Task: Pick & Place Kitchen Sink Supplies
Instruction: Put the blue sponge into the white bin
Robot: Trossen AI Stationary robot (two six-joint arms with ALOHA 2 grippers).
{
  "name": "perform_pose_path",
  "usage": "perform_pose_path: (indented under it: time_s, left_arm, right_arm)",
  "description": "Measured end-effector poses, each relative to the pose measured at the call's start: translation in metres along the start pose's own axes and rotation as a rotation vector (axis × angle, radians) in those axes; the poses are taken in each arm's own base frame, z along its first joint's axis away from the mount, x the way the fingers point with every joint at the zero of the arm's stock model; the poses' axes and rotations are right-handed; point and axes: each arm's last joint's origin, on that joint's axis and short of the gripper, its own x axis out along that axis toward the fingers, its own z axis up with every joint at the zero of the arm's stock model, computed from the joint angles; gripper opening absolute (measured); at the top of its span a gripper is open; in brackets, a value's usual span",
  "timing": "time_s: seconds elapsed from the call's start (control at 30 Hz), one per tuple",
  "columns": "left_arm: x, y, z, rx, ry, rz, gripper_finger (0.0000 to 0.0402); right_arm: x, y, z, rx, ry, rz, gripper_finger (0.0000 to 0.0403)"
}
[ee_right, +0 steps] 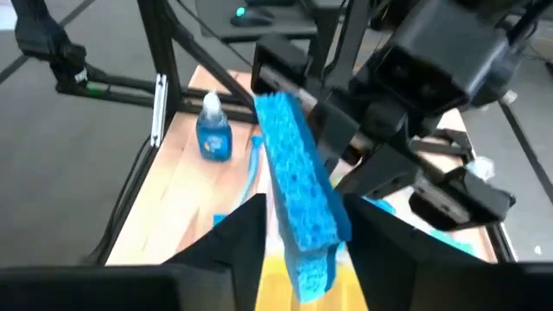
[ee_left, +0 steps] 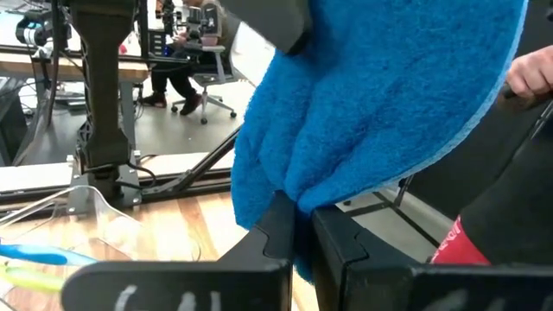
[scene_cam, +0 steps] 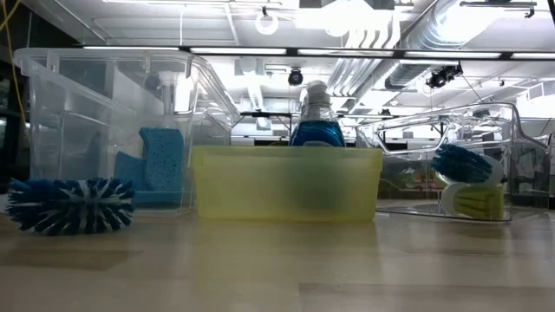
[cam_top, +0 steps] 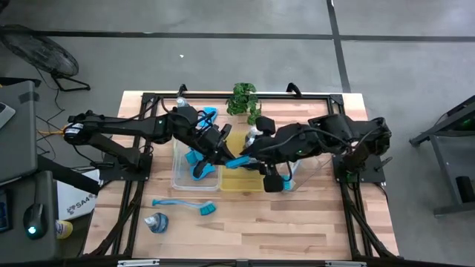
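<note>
A wavy blue sponge [cam_top: 236, 162] hangs in the air above the yellow tray [cam_top: 241, 180], between my two grippers. My left gripper [cam_top: 224, 153] reaches in from the table's left and is shut on the sponge [ee_left: 380, 112]. My right gripper [cam_top: 251, 159] comes from the right, its fingers closed in on either side of the same sponge [ee_right: 298, 199]. A blue brush [cam_top: 185, 204] and a soap bottle [cam_top: 157, 222] lie on the table near the front. Another sponge [scene_cam: 160, 160] stands in the left clear tray [cam_top: 182, 178]. A soap bottle [scene_cam: 314, 121] stands upright behind the yellow tray's front wall [scene_cam: 286, 182]. My left gripper pinches the sponge's lower edge [ee_left: 289, 203] between its two fingers, coming level from the table's left. The sponge is lifted clear and bulges out above the fingers. My right gripper has the sponge's other end [ee_right: 307, 233] between its two fingers, which lie against its broad faces. It comes from the table's right, and the sponge reaches far back between the fingers.
The small potted plant [cam_top: 243, 100] stands at the far edge, with a soap bottle [cam_top: 182, 100] left of it. A right clear tray [scene_cam: 451, 165] holds a blue brush head [scene_cam: 464, 163] and a yellow-green one [scene_cam: 473, 202]. Bare wood lies along the near edge.
</note>
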Motion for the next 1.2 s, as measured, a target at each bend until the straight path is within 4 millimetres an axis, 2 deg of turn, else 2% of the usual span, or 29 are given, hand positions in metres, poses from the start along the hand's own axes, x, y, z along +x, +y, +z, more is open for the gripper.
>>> perform_pose_path:
  time_s: [0.23, 0.5, 0.83, 0.97, 1.2]
  left_arm:
    - [0.0000, 0.0000, -0.0002, -0.010, 0.003, -0.001, 0.0027]
    - [-0.0001, 0.0001, -0.0011, -0.017, 0.013, 0.001, 0.0029]
    - [0.0000, 0.0013, -0.0011, -0.055, 0.008, 0.051, 0.0034]
    - [0.0000, 0.0015, -0.0013, -0.039, 0.010, 0.055, 0.0074]
    - [-0.0011, 0.0014, -0.0010, -0.062, 0.011, 0.066, 0.0194]
  right_arm:
    - [0.0001, -0.0006, -0.0005, -0.001, 0.004, -0.024, 0.0083]
    - [0.0001, -0.0007, -0.0006, 0.001, 0.006, -0.023, 0.0015]
    - [0.0000, -0.0017, -0.0013, 0.010, 0.011, -0.067, 0.0005]
    - [0.0000, -0.0022, -0.0014, 0.010, 0.012, -0.080, 0.0004]
    - [-0.0005, -0.0046, -0.0066, 0.036, 0.060, -0.155, 0.0003]
